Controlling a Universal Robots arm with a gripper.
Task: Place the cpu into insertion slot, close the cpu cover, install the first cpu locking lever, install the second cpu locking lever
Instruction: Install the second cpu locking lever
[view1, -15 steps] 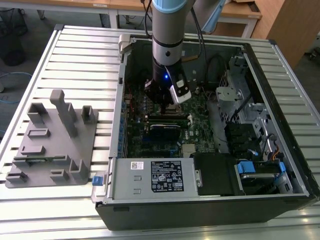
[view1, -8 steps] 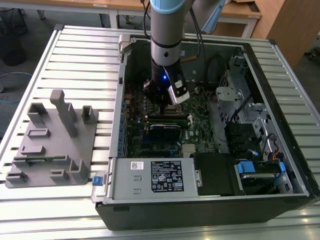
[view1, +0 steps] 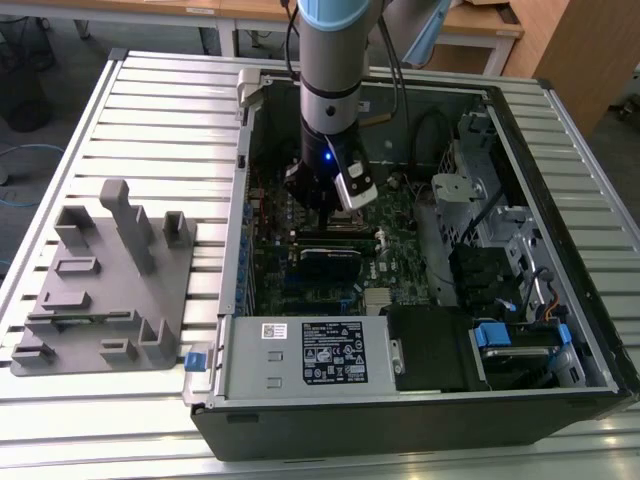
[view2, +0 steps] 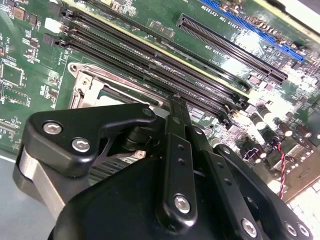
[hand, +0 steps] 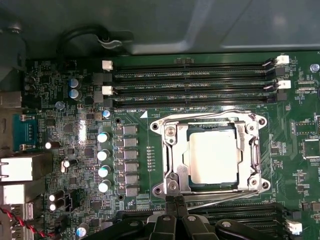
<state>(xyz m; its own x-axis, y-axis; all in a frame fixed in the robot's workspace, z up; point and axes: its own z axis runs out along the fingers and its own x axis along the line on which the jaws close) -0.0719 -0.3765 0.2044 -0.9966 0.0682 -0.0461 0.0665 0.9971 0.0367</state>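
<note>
Silver cpu (hand: 212, 157) under one cpu cover (hand: 250, 155), claw (hand: 175, 200) beside.

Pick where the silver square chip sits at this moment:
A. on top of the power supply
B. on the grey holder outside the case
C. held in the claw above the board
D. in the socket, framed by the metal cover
D: in the first wrist view the chip lies flat in the socket, its top showing through the window of the metal cover, with the claw at the socket's edge.
</note>
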